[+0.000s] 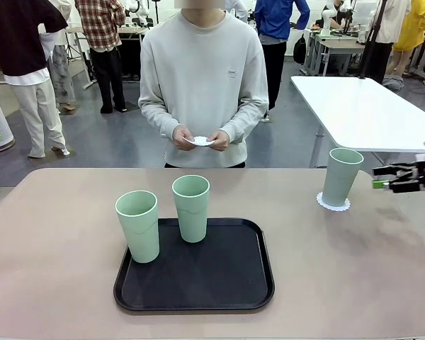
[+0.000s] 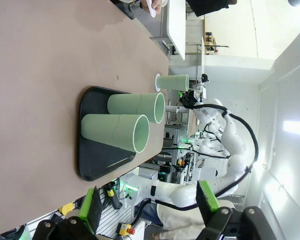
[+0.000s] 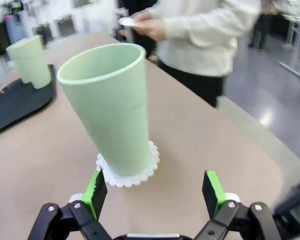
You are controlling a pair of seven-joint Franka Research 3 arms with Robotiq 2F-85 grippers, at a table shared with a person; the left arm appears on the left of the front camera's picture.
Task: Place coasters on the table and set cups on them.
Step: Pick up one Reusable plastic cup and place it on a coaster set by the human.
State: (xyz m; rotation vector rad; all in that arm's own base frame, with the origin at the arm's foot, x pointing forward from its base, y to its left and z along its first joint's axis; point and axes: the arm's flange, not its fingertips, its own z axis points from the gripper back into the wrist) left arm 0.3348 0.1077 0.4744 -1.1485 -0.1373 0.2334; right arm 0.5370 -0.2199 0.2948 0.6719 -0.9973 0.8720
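Surface: beige-pink surface [image 1: 57, 283] with a black tray [image 1: 212, 273] at its middle.
Cups: two cups [image 1: 138, 225] stand on the tray; a third cup [image 1: 341, 176] stands right of the tray on a coaster [image 1: 333, 205].
Right hand [image 1: 375, 178]: wide, empty, beyond the third cup from the tray.
Left hand [image 2: 151, 200]: wide, empty, well apart from the tray.
Person: behind the tray, holding a second coaster [image 1: 200, 141].

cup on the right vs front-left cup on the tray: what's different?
The right cup stands on a white coaster on the table; the front-left cup stands on the black tray, no coaster under it. The right cup stands alone, near the open right claw; the front-left cup has another cup beside it. Both are upright, same pale green tapered shape.
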